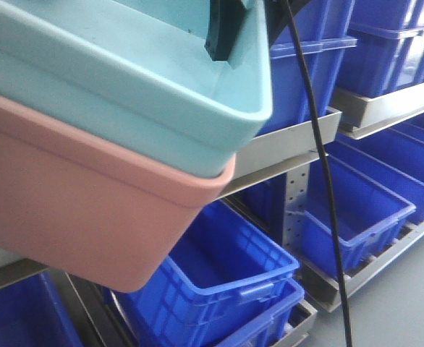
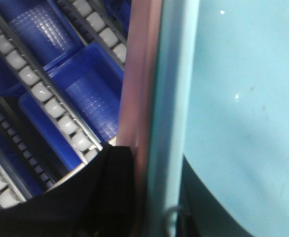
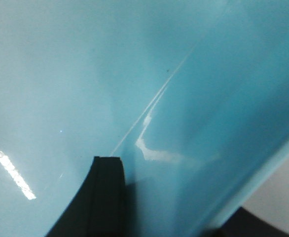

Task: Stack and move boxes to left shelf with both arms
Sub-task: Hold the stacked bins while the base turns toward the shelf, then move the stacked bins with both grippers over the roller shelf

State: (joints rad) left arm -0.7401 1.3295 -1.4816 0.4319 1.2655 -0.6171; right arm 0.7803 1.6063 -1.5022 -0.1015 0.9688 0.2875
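The sky-blue box (image 1: 125,79) sits nested in the salmon-pink box (image 1: 74,202). Both hang tilted in the air, close to the front camera, before the steel shelf (image 1: 291,148). My left gripper (image 2: 154,170) is shut over both rims: one black finger (image 2: 110,187) is outside the pink rim (image 2: 137,98), the other is inside the blue box (image 2: 243,98). My right gripper (image 3: 184,197) is shut on the blue box's wall (image 3: 194,98), with one finger (image 3: 105,192) inside; that finger also shows in the front view (image 1: 223,32).
Dark blue ribbed crates (image 1: 226,282) fill the shelf levels below and to the right (image 1: 357,210). White roller tracks (image 2: 51,106) and more crates (image 2: 92,98) lie under the left wrist. A black cable (image 1: 328,188) hangs down in front of the shelf.
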